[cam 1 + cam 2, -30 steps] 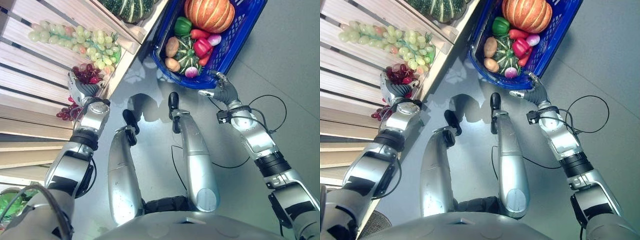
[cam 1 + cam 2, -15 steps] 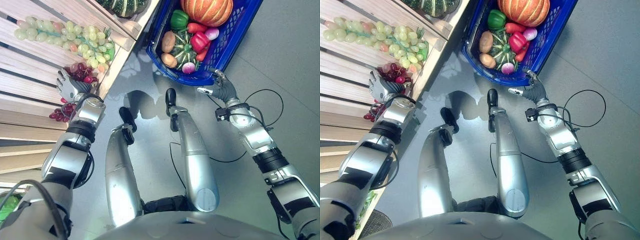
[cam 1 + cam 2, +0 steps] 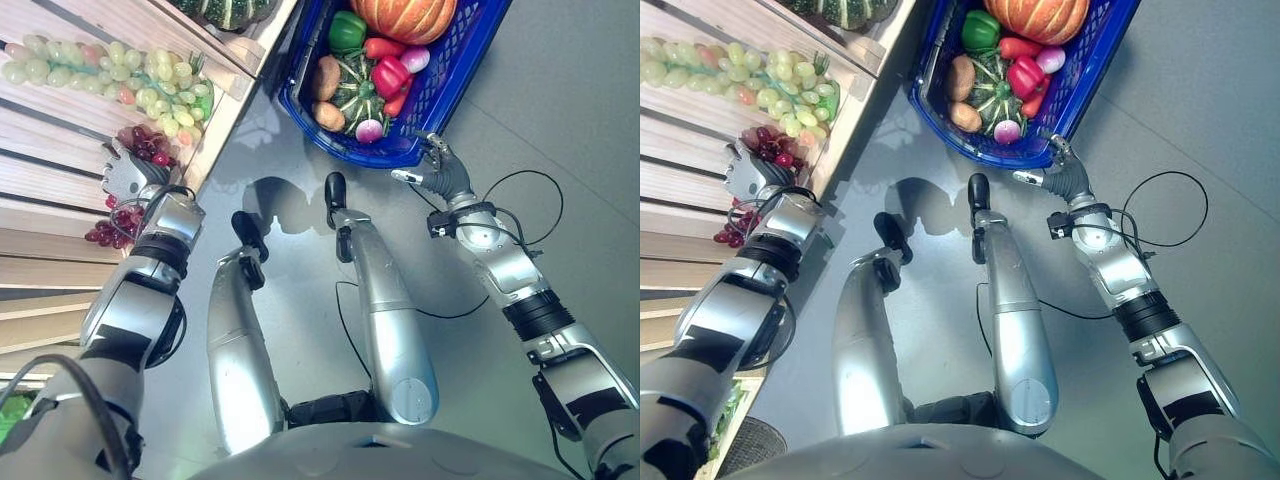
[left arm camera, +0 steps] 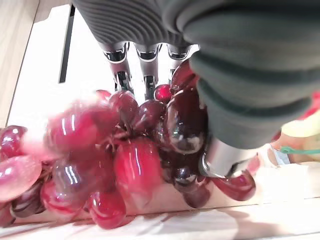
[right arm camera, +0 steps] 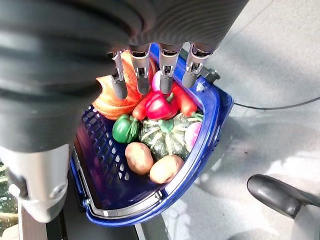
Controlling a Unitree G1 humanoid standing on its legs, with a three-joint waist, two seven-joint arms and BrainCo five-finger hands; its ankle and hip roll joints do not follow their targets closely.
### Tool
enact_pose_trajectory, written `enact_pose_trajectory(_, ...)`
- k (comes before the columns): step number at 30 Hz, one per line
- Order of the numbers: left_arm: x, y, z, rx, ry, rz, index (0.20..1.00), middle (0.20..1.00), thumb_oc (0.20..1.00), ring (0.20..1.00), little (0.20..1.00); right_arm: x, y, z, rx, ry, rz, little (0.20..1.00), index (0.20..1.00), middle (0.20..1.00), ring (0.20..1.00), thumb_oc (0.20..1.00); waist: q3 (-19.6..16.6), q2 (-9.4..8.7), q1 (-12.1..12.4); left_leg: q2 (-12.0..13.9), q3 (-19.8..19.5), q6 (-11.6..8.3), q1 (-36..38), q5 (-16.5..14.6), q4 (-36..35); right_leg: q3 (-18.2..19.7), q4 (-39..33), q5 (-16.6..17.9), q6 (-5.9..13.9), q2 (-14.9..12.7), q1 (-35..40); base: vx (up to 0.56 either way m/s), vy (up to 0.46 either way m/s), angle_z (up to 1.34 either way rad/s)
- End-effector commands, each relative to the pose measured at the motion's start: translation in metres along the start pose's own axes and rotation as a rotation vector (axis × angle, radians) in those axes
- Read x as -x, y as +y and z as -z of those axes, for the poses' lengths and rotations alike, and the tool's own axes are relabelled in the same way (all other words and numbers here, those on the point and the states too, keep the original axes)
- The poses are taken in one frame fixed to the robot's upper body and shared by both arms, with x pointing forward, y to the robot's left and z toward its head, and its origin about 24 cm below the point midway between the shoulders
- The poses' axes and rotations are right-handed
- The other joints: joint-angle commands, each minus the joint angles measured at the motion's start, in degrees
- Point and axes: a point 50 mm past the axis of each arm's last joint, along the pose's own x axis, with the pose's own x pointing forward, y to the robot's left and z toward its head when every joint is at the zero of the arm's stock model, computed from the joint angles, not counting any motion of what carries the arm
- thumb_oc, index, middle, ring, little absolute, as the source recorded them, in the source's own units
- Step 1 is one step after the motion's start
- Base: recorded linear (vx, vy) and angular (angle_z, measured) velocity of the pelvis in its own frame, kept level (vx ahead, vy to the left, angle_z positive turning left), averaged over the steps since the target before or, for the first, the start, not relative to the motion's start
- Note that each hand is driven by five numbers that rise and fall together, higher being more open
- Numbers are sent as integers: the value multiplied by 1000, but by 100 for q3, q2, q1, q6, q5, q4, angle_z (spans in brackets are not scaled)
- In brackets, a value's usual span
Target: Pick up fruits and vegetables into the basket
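Where the slatted wooden shelf (image 3: 60, 140) runs along the robot's left, its near edge borders grey floor (image 3: 560, 120), and a blue basket (image 3: 452, 82) sits on that floor just ahead. Largest item in the basket is an orange pumpkin (image 3: 405, 15) at the far end; nearer lie a striped green squash (image 3: 355, 88), a green pepper (image 3: 347, 30), red peppers (image 3: 388, 75), two brown potatoes (image 3: 326, 78) against the shelf-side wall, and a small pink-white radish (image 3: 369, 129) by the near rim. A second dark green squash (image 3: 222, 10) rests on the shelf's far part. On the slats a long bunch of green grapes (image 3: 130, 75) lies across, and just nearer is a bunch of red grapes (image 4: 125, 150). Left hand (image 3: 128, 178) lies on the red grapes: fingers (image 4: 120, 60) reach over the top, thumb down the side, starting to close around the bunch. Right hand (image 3: 435, 172) hovers just outside the basket's near rim, fingers (image 5: 165, 70) straight and loosely spread, holding nothing.
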Motion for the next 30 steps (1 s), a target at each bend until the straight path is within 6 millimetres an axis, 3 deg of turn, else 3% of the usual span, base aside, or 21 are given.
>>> enact_pose_trajectory(1, -1, -14, 33, 22, 85, 149, 200, 200, 200, 200, 200, 7, 3, 3, -54, -25, 12, 1000, 1000, 1000, 1000, 1000, -247, -283, -37, -158, 426, 188, -100, -161, -110, 41, 117, -357, 176, 123, 50, 0, 0, 0)
enact_pose_trajectory(13, 9, -9, -3, 467, -92, 154, 200, 200, 200, 200, 200, 14, 7, 6, -81, -22, 28, 1000, 1000, 1000, 1000, 1000, -247, -277, 64, -218, 366, 192, 19, -117, -236, 31, 72, -369, 181, 133, 171, -4, -5, 2)
enact_pose_trajectory(19, 29, -12, -16, 916, -141, 353, 200, 200, 200, 200, 200, 25, 8, 17, -74, 0, 44, 1000, 1000, 1000, 1000, 1000, -247, -150, 157, -299, 364, 234, 329, -104, -354, -16, 62, -452, 219, 63, 452, 1, 44, 8)
enact_pose_trajectory(24, 51, -12, -15, 1073, -237, 475, 200, 200, 200, 200, 200, 36, 6, 24, -61, 17, 61, 1000, 1000, 1000, 1000, 1000, -247, -31, 244, -377, 385, 262, 637, -74, -503, -64, -11, -464, 260, 8, 746, 0, 67, 11)
enact_pose_trajectory(30, 75, 2, -17, 1197, -386, 570, 200, 200, 200, 200, 200, 51, 2, 32, -31, 46, 74, 1000, 1000, 1000, 1000, 1000, -247, 129, 337, -473, 434, 301, 1066, -7, -731, -72, -122, -483, 318, -55, 1171, -1, 95, 6)
